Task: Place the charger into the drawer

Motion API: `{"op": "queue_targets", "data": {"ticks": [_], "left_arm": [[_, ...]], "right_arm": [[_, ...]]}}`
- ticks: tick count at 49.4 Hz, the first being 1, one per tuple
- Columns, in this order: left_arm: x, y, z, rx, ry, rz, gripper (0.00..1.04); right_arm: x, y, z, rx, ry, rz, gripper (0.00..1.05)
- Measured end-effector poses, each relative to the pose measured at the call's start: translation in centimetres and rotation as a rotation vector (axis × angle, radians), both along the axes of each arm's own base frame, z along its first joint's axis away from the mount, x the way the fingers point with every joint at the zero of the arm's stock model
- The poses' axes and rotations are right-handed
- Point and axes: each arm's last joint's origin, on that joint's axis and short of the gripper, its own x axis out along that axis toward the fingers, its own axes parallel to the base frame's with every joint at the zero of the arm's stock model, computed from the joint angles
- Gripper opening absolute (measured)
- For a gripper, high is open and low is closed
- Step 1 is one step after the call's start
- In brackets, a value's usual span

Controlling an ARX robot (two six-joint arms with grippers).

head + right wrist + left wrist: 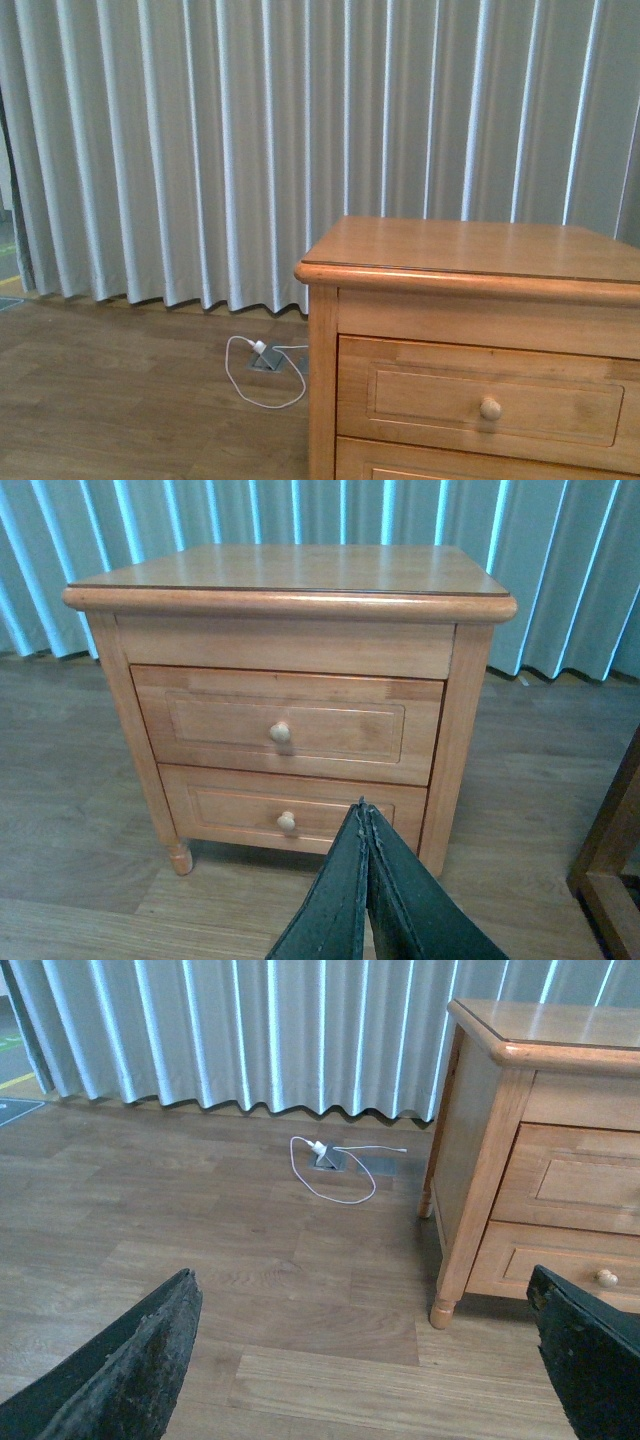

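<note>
A wall of pale pleated curtain point(200, 140) fills the background, falling to a brown wood-plank floor point(200, 1250). Against it stands a honey-coloured wooden nightstand point(470, 255), filling the front view from 3 to 5 o'clock, its top bare and glossy. Its upper drawer point(285, 725) is closed, the tall front showing a recessed rectangular panel and one round pale knob point(280, 732) at its middle. Below it sits a second drawer point(285, 815), also closed, with its own knob point(287, 821).

On the floor at about 7 o'clock in the front view, just left of the nightstand's foot, a thin white cable point(262, 375) loops out from a small grey floor box point(268, 358); its plug is white. The charger with the white cable appears in the front and left wrist views.

The left gripper point(360, 1370) has its two dark fingers point(130, 1370) spread wide apart above the bare floor, holding nothing. The right gripper point(366, 825) points toward the nightstand's lower front, its fingers point(335, 900) pressed together with nothing between them.
</note>
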Motion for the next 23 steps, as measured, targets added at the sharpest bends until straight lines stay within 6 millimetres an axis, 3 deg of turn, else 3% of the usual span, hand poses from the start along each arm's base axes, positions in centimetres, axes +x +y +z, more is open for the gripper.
{"op": "queue_targets", "data": {"ticks": [3, 23], "left_arm": [[0.00, 0.00, 0.00, 0.000, 0.000, 0.000, 0.99], [0.00, 0.00, 0.00, 0.000, 0.000, 0.000, 0.99]], "right_arm": [[0.00, 0.00, 0.00, -0.001, 0.000, 0.000, 0.06], [0.00, 0.00, 0.00, -0.001, 0.000, 0.000, 0.78]]}}
